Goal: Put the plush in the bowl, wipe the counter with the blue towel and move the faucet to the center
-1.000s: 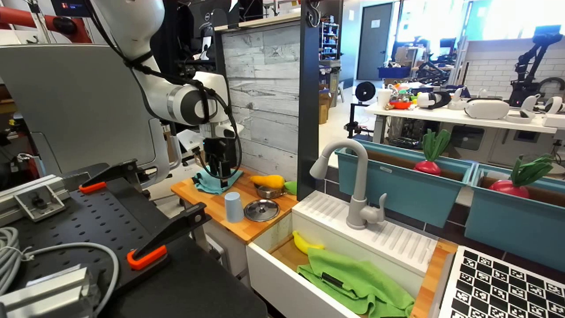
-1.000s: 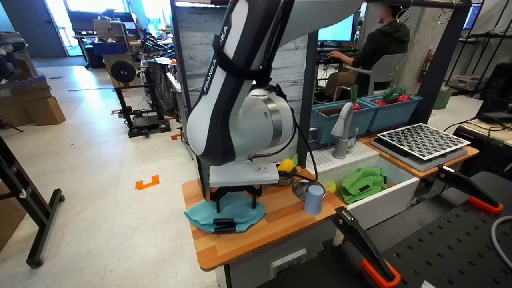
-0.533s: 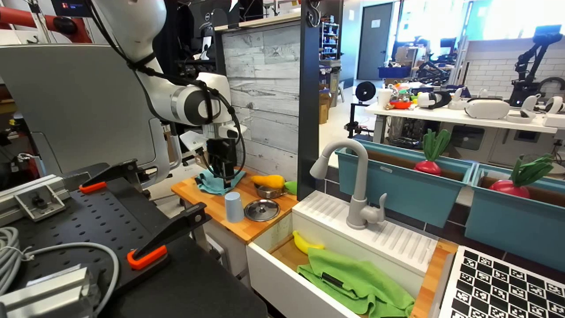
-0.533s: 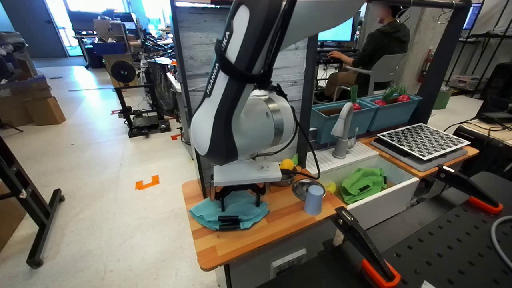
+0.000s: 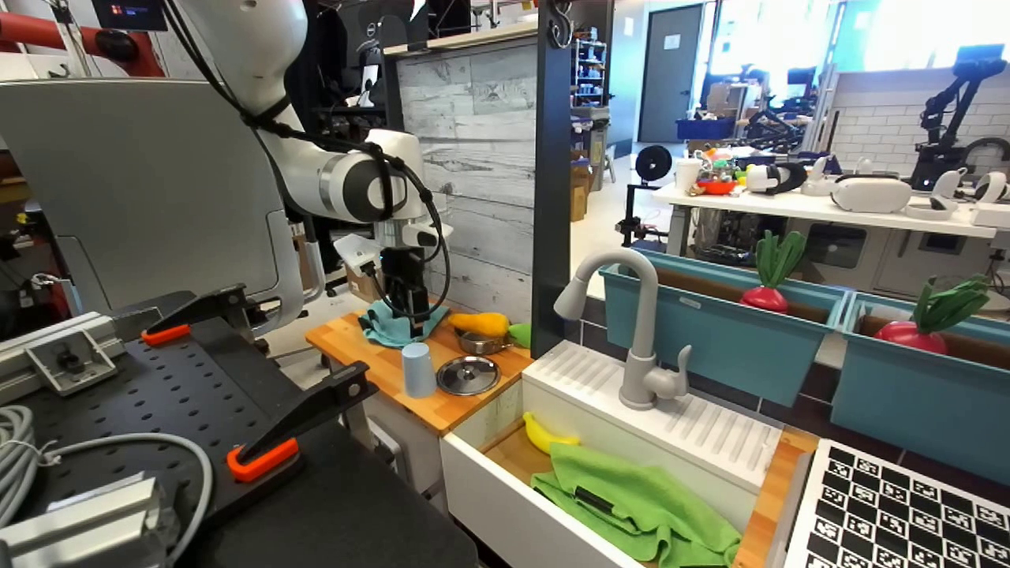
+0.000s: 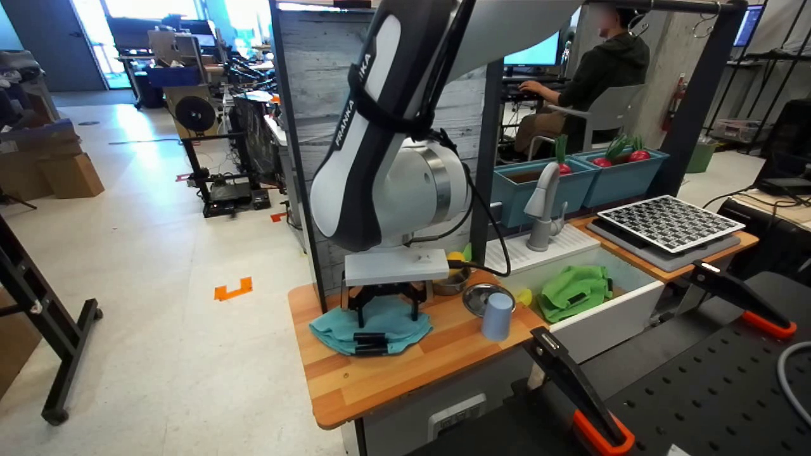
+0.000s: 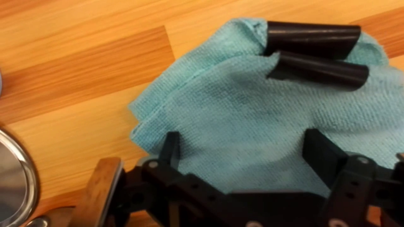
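The wooden counter (image 6: 380,380), abutting a white sink (image 5: 505,513) with the grey faucet (image 5: 645,331) upright on its ledge (image 5: 572,367), carries the blue towel (image 7: 221,91) beneath the gripper (image 7: 242,134), whose fingers stand spread against it, and a metal pot (image 5: 480,344) topped by the yellow-orange plush (image 5: 483,324).

Looks like a robotics lab, partly laid out as a small kitchen. Told by a white-and-black jointed robot arm (image 6: 412,196), a flat black-and-white patterned board (image 6: 671,221) and 2 black orange-tipped clamps (image 5: 304,416); for the kitchen, by a white rectangular sink basin (image 5: 489,505) and a tall grey gooseneck faucet (image 5: 645,315).
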You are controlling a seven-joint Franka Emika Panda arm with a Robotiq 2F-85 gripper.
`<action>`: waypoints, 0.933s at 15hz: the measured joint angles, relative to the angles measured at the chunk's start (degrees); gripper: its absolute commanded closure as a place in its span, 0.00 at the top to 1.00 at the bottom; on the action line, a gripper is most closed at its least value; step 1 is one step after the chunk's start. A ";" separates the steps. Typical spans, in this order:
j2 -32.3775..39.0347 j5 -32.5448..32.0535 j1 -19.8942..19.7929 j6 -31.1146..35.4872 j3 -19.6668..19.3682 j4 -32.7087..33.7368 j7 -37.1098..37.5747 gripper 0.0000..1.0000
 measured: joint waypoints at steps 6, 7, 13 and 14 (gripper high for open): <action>0.53 0.17 -1.89 -0.41 -0.20 1.38 1.14 1.00; 0.55 0.27 -2.38 -0.41 -0.21 1.50 1.21 1.00; 0.69 0.98 -4.44 -0.41 -0.22 1.90 1.29 1.00; 0.69 0.98 -4.45 -0.41 -0.22 1.90 1.35 1.00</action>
